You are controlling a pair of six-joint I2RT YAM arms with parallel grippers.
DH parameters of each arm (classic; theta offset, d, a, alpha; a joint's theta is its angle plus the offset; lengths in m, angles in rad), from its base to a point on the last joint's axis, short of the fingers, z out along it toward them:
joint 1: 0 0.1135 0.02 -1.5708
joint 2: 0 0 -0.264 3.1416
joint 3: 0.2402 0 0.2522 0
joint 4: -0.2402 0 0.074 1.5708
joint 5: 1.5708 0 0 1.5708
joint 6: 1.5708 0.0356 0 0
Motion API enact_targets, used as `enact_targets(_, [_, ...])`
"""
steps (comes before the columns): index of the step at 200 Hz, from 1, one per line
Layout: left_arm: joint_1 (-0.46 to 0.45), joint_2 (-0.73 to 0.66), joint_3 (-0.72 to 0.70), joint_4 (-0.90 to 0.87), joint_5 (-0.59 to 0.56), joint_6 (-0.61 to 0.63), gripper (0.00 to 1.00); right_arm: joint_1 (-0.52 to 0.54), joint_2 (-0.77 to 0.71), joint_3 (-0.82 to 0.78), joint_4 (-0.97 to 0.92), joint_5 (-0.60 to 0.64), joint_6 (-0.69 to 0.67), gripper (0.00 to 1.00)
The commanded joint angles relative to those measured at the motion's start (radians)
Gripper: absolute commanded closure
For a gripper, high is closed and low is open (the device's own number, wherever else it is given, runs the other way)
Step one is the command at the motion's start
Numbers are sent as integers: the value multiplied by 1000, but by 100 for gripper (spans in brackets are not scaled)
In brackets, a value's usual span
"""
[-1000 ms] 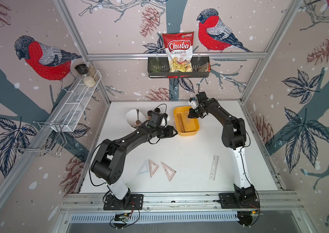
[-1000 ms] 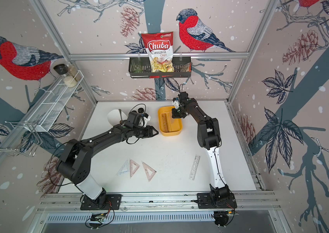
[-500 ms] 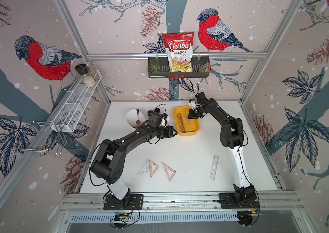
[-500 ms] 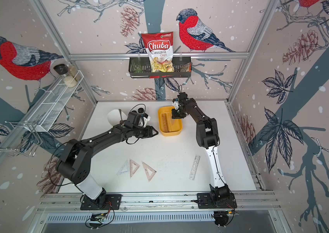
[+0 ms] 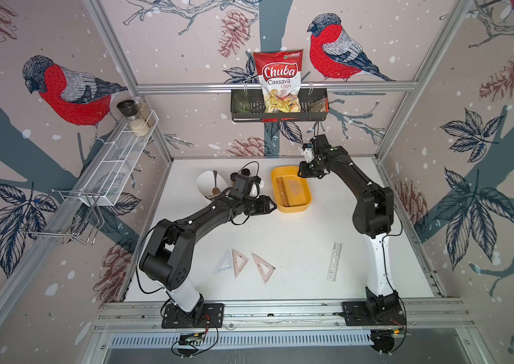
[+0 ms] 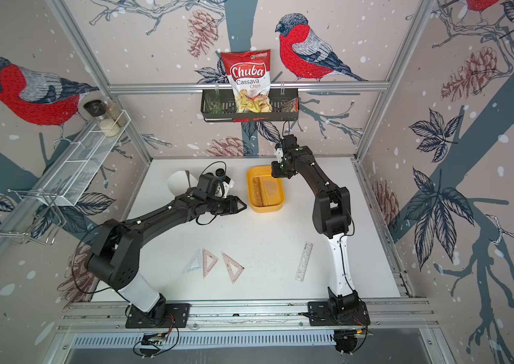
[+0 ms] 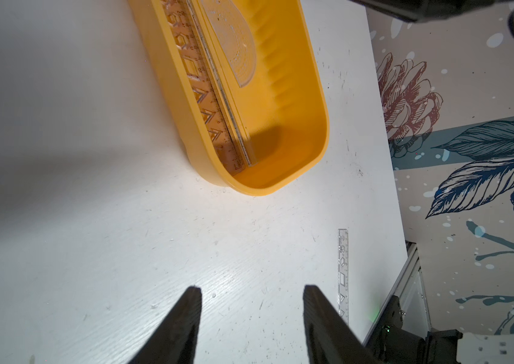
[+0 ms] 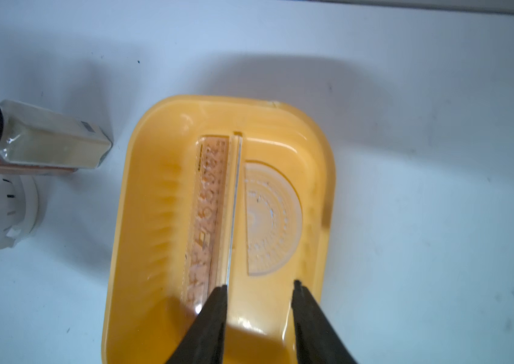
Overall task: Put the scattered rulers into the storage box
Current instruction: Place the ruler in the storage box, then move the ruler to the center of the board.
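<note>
The yellow storage box point(image 5: 293, 205) point(image 6: 265, 206) stands at the back middle of the table. In it lie a pinkish stencil ruler point(image 8: 208, 220), a clear straight ruler point(image 8: 233, 205) on its edge and a protractor point(image 8: 269, 220). My right gripper point(image 8: 260, 283) point(image 5: 301, 175) hangs open over the box's far end, one finger next to the clear ruler's end. My left gripper point(image 7: 251, 288) point(image 5: 274, 206) is open and empty beside the box's near left corner. Three set squares point(image 5: 239, 261) and a straight ruler point(image 5: 334, 261) lie on the table near the front.
A white bowl with a spoon point(image 5: 210, 186) and a small bottle point(image 8: 50, 141) stand left of the box. A dark wire basket with a chips bag point(image 5: 279, 107) hangs on the back wall. A white wire shelf point(image 5: 116, 164) runs along the left wall.
My right gripper's jaws have parted above the box's far end, leaving the clear ruler free in the box. The left arm has stayed put.
</note>
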Motion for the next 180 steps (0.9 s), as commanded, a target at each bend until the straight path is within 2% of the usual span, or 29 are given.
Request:
enact_targets(1, [-42, -34, -2, -6, -56, -13, 44, 13, -236, -285, 103, 186, 159, 56])
enact_targets(35, [-169, -89, -68, 4, -153, -40, 42, 62, -629, -800, 152, 347, 352, 52])
enact_targets(62, [-249, -118, -164, 80, -169, -84, 39, 127, -907, -1158, 161, 356, 509, 48])
enact_targets(70, [-267, -118, -185, 101, -166, -96, 39, 146, -974, -1239, 159, 361, 564, 46])
enact_targets(77, [-281, -116, -196, 114, -166, -102, 38, 168, -1022, -1303, 154, 382, 620, 38])
enact_targets(83, [-294, -113, -204, 121, -168, -105, 38, 193, -1057, -1350, 146, 408, 674, 36])
enact_targets(105, [-318, -98, -211, 121, -179, -107, 38, 273, -1140, -1449, 145, 430, 791, 35])
enact_targets(137, [-323, -107, -221, 124, -187, -105, 37, 295, -1193, -1537, 192, 383, 853, 34])
enact_targets(180, [-323, -94, -211, 105, -197, -82, 36, 351, -1114, -1588, 250, 372, 894, 34])
